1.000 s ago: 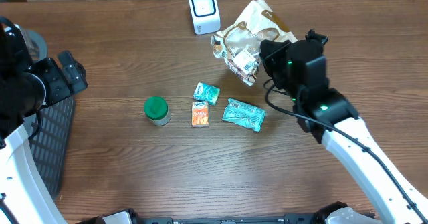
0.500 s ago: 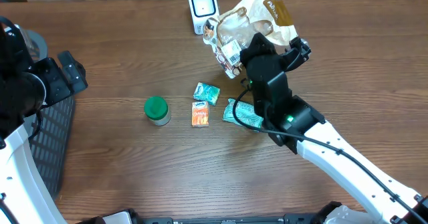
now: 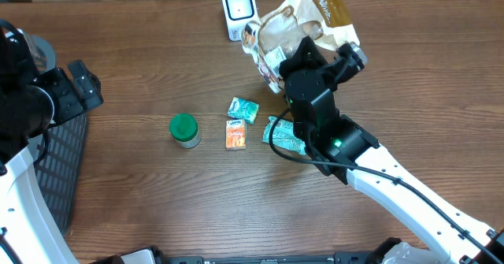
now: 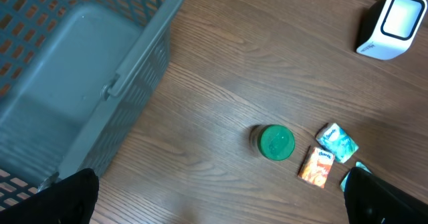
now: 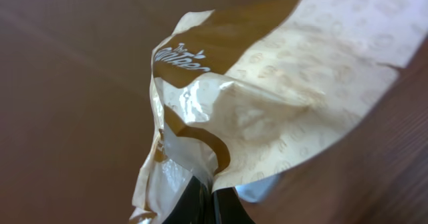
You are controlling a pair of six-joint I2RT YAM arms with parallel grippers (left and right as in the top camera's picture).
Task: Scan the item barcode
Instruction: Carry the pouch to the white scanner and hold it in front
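Above the wood table (image 3: 142,209) we see the right gripper (image 3: 302,59) pinching the bag (image 3: 319,12) up beside the scanner (image 3: 239,10), left gripper (image 3: 79,87) wide, empty; slack film could fold and spoil the read.

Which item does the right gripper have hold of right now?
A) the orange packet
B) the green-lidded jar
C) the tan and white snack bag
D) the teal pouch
C: the right gripper is shut on the tan and white snack bag near the scanner, while the green-lidded jar, orange packet and teal pouch lie on the table.
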